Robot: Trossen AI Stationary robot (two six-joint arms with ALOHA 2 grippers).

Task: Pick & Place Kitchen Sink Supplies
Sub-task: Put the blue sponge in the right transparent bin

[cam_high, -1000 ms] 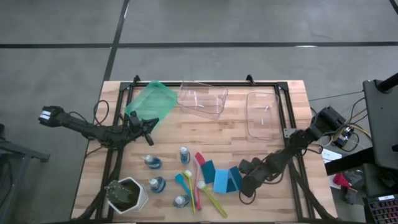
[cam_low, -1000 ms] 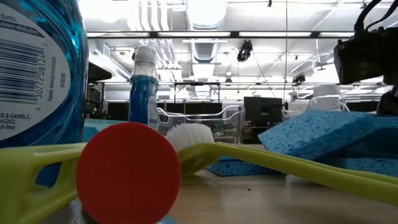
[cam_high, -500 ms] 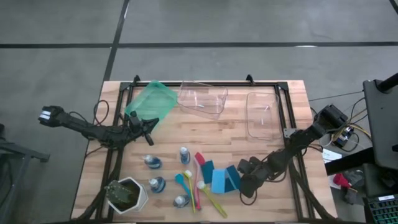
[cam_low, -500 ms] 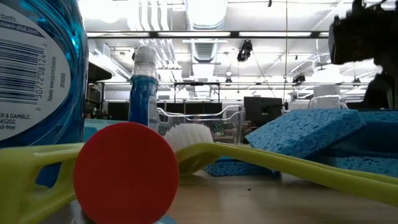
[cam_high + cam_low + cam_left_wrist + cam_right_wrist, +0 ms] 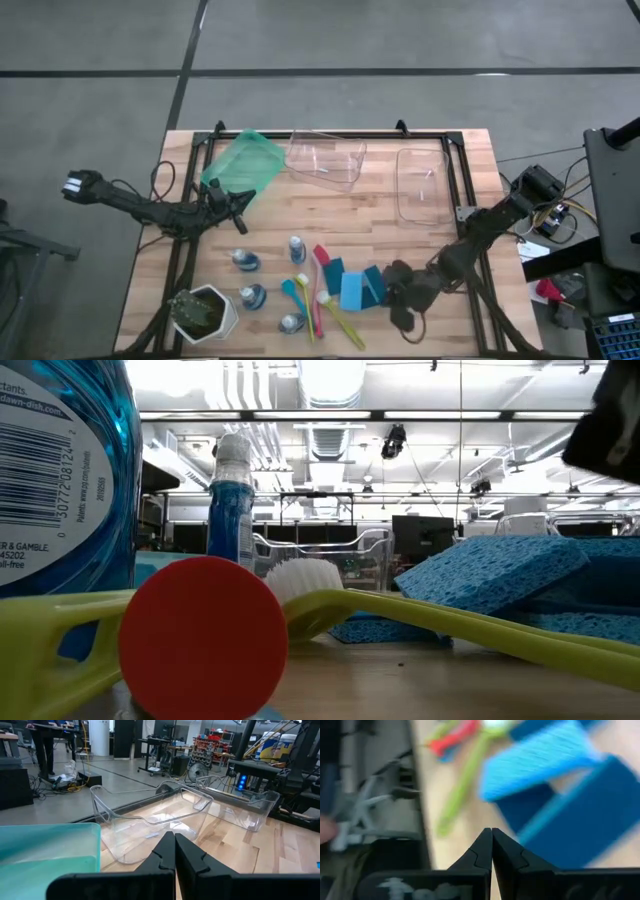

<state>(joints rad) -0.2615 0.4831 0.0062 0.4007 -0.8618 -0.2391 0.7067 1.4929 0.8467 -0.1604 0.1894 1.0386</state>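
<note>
My right gripper (image 5: 491,837) shows its two dark fingers pressed tip to tip with nothing between them, hovering at the near right of the table (image 5: 270,215) just off the sponges. Directly ahead of those fingertips lie a light blue sponge (image 5: 540,762) leaning over a darker blue sponge (image 5: 580,815), and beyond them a yellow-green brush (image 5: 462,785) and a pink brush (image 5: 455,740), though that wrist picture is blurred and I cannot tell whether the fingers touch anything. From above, the sponges (image 5: 352,287) sit just beside the gripper (image 5: 397,312), with the brushes (image 5: 320,300) fanned past them and four small bottles of blue liquid (image 5: 297,249) scattered farther out toward a white pot with a green plant (image 5: 203,313). My left gripper (image 5: 175,851) is also pinched empty, waiting well apart at the left side; a green bin (image 5: 50,847) lies just beside its fingers and a clear bin (image 5: 155,817) ahead of them, with a second clear bin (image 5: 422,185) farther off toward the back right.
</note>
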